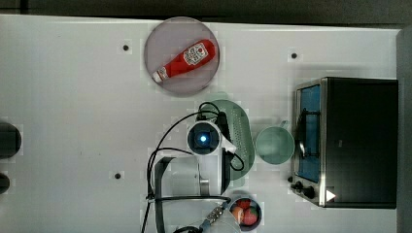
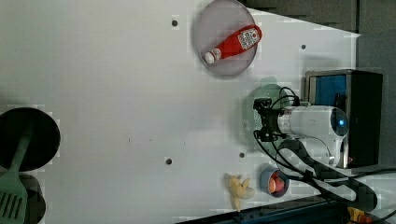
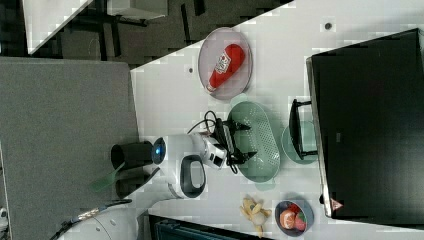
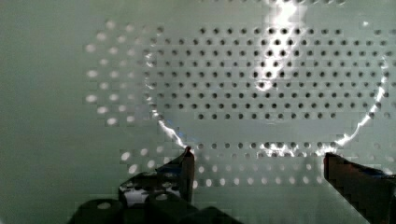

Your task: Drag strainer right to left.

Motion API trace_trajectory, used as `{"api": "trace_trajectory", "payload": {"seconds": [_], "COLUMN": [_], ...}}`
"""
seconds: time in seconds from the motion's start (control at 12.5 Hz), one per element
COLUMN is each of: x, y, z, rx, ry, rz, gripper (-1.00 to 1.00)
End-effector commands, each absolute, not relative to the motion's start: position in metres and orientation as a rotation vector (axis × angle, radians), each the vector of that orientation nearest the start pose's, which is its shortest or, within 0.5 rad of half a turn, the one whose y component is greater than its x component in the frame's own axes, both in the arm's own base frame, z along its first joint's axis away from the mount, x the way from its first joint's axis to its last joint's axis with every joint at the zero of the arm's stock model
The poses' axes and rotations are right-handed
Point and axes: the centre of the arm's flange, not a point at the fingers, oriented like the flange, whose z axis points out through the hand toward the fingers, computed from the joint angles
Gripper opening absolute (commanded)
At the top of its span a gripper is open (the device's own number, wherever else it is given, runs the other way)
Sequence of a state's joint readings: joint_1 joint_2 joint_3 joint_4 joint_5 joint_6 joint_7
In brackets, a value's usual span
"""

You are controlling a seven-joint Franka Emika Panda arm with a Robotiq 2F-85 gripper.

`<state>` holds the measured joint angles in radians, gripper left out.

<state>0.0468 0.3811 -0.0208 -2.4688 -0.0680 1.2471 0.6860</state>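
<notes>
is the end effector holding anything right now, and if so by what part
Nothing is held. The end effector is open, its fingers spread apart inside the pale mint-green oblong plastic strainer, with no part of it between them.

In the top view, the strainer [image 1: 241,130] is sitting center; the cup [image 1: 274,144] at its three o'clock, the plate [image 1: 183,56] at eleven, possibly touching.
</notes>
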Motion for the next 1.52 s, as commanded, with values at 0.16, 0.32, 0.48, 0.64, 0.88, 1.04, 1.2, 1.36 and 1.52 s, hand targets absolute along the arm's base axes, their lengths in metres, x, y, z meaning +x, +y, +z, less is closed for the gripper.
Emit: {"api": "trace_trajectory", "payload": {"seconds": [0.16,0.32,0.48,0.64,0.88,1.04,1.2,1.36,1.52], "x": [0.478,0.477,0.476,0.473,0.468,0.465,0.463,0.463,0.465], "y": [0.033,0.051,0.070,0.086,0.120,0.144,0.165,0.188,0.208], "z": [0.159,0.160,0.161,0.160,0.159,0.160,0.159,0.158,0.157], "rx": [-2.247,-2.242,-2.262,-2.242,-2.235,-2.206,-2.183,-2.178,-2.196], "ry": [2.197,2.190,2.158,2.172,2.167,2.186,2.205,2.201,2.173], "rz": [-0.009,0.000,0.009,0.026,0.052,0.064,0.075,0.086,0.093], "gripper": [1.00,1.00,1.00,1.00,1.00,1.00,1.00,1.00,1.00]}}
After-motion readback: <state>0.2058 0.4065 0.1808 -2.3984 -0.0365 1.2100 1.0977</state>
